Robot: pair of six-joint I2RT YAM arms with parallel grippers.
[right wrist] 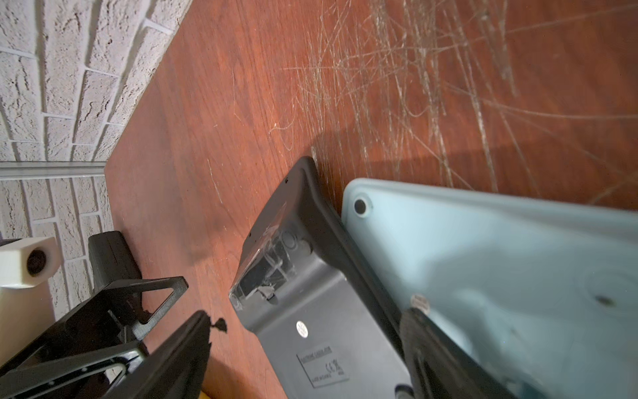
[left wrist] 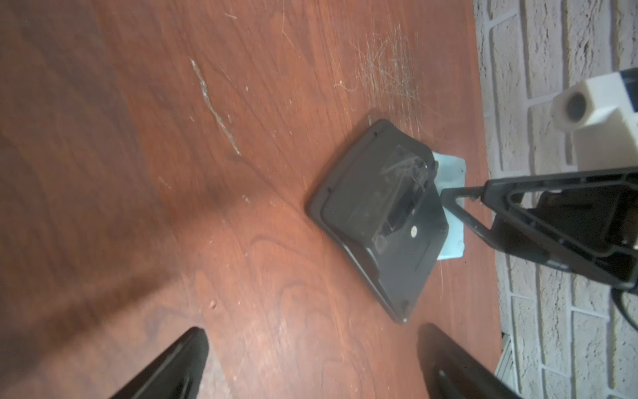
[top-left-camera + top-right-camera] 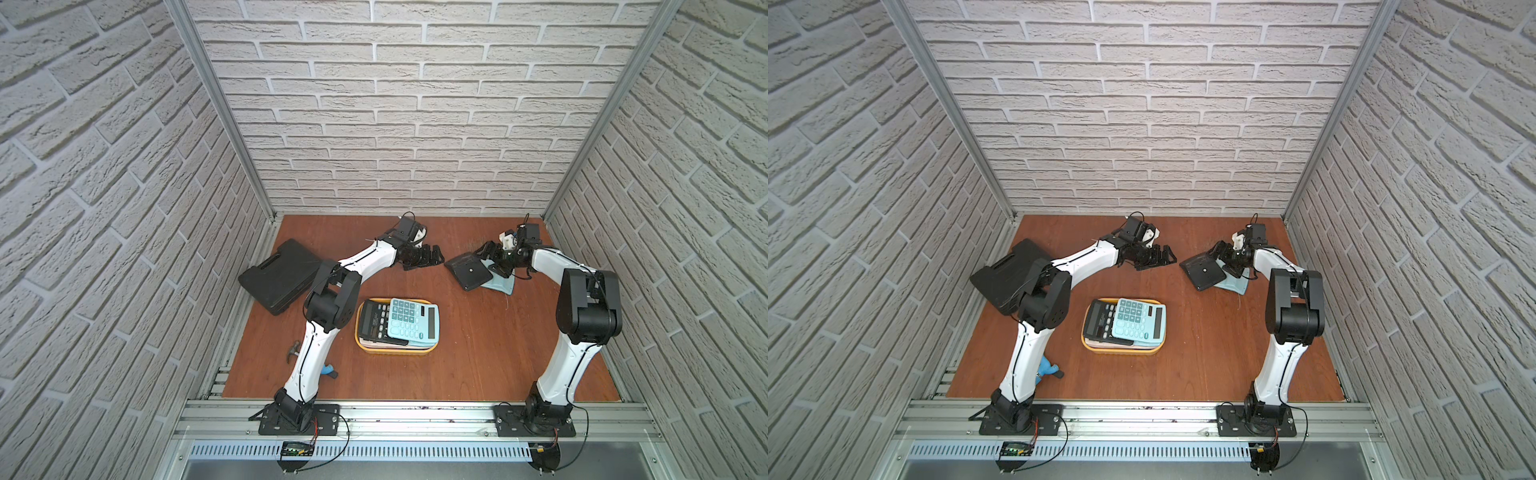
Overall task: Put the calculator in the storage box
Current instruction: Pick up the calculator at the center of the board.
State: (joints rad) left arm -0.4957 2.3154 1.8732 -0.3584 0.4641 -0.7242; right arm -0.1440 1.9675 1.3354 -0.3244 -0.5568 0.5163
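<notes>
The yellow storage box [image 3: 395,351] [image 3: 1121,353] stands mid-table. In it lie a black calculator [image 3: 373,320] and a light blue calculator [image 3: 412,322], both face up. At the back right a second black calculator [image 3: 467,272] [image 1: 310,276] lies face down, leaning on a face-down light blue one [image 3: 502,286] [image 1: 483,259]. My right gripper [image 3: 495,262] [image 1: 309,316] is open and straddles that black calculator; one finger stands clear over the table, the other over the blue one. My left gripper [image 3: 428,259] [image 2: 312,333] hovers open and empty above bare table just left of the face-down black calculator [image 2: 373,221].
A flat black case [image 3: 282,274] lies at the left edge, partly behind my left arm. A hammer with a blue handle [image 3: 330,370] sits by the left arm's base. Brick walls close in on three sides, the back one near both grippers.
</notes>
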